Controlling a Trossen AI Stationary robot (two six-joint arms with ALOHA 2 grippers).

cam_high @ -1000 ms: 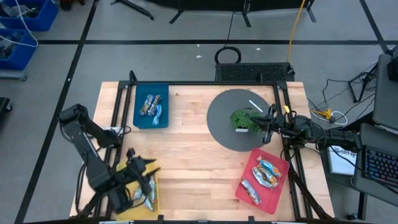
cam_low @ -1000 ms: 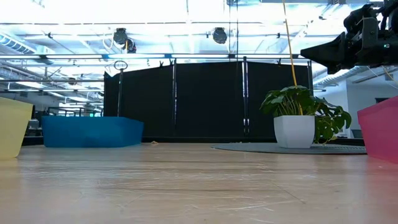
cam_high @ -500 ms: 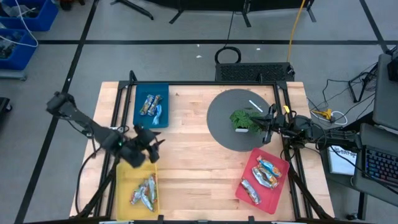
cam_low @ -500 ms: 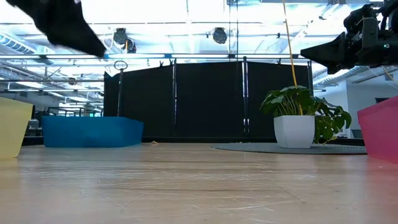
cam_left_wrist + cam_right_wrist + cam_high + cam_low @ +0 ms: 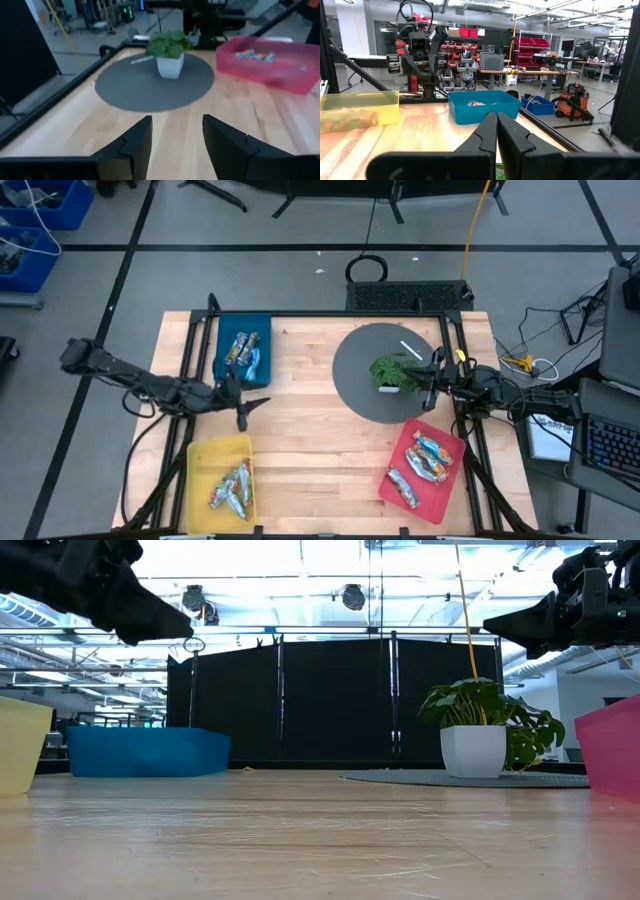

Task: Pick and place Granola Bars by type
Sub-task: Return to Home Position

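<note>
The granola bars lie sorted in three trays in the high view. A few are in the blue tray (image 5: 243,350) at the far left. Several are in the yellow tray (image 5: 222,485) at the near left. Several are in the red tray (image 5: 422,465) at the near right. My left gripper (image 5: 245,402) hovers open and empty above the table between the blue and yellow trays, pointing toward the right edge. My right gripper (image 5: 432,370) waits shut at the right edge, beside the potted plant (image 5: 393,372). In the left wrist view the left gripper (image 5: 172,145) holds nothing between its fingers.
A round grey mat (image 5: 380,395) with the white-potted plant takes up the far right of the table. Bare wood lies in the middle between the trays. A black frame rail (image 5: 330,315) runs along the table's far and side edges.
My left gripper has moved from over the yellow tray toward the far edge. It now hovers between the yellow and blue trays. It has levelled out and points toward the right edge. The bars stay in the yellow tray.
</note>
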